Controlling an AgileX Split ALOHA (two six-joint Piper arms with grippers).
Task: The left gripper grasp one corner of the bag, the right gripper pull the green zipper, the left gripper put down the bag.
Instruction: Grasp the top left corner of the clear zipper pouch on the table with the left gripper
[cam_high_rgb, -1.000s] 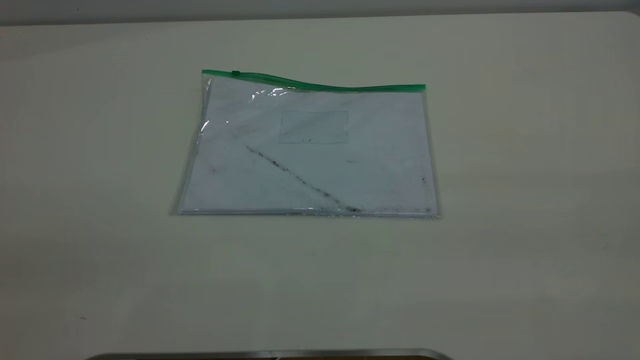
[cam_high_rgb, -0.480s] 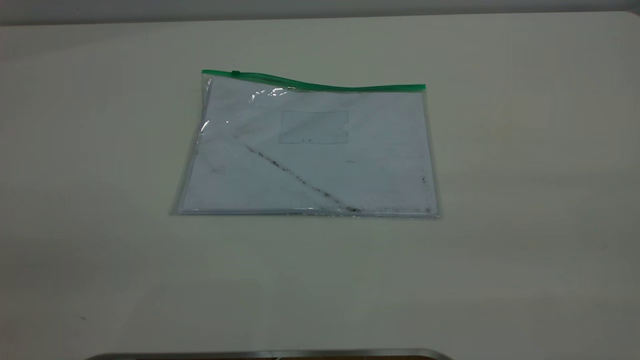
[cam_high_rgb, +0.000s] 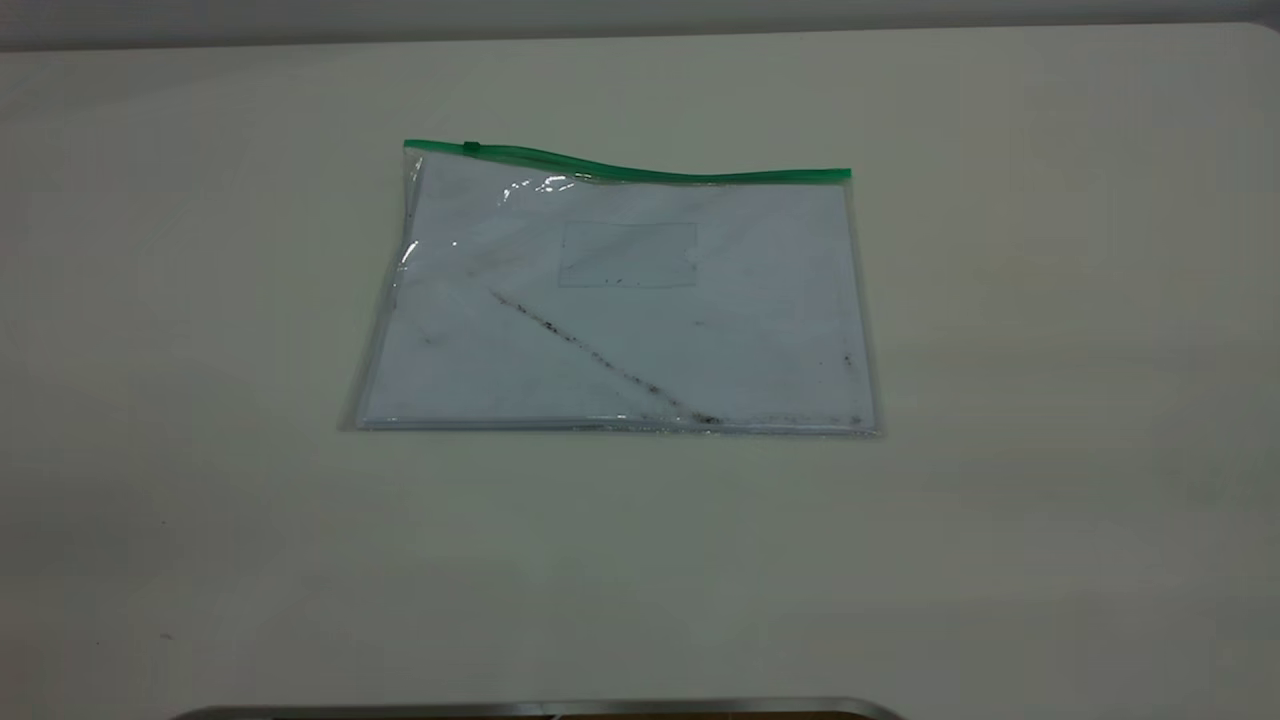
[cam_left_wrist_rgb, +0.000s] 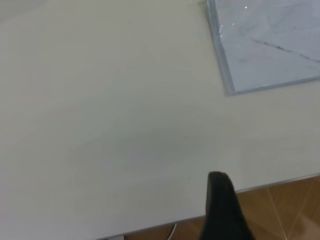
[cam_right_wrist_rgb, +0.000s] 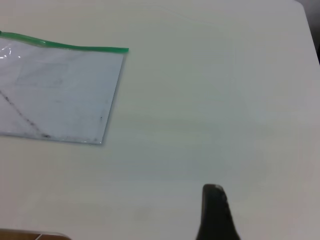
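The bag (cam_high_rgb: 620, 300), a clear flat pouch with white paper and a dark diagonal streak, lies flat on the white table. The green zipper (cam_high_rgb: 640, 172) runs along its far edge, with the slider tab (cam_high_rgb: 471, 148) near the left end. Neither gripper shows in the exterior view. In the left wrist view the left gripper (cam_left_wrist_rgb: 218, 177) appears as one dark tip with no gap, over bare table near the edge, well apart from the bag's corner (cam_left_wrist_rgb: 265, 50). In the right wrist view the right gripper (cam_right_wrist_rgb: 213, 189) is likewise one dark tip, far from the bag (cam_right_wrist_rgb: 55, 95) and zipper (cam_right_wrist_rgb: 75, 47).
The table's front edge (cam_left_wrist_rgb: 280, 181) lies close to the left gripper, with brown floor (cam_left_wrist_rgb: 285, 210) beyond it. A metal rim (cam_high_rgb: 540, 708) shows at the bottom of the exterior view. Bare tabletop (cam_high_rgb: 1050, 350) surrounds the bag on all sides.
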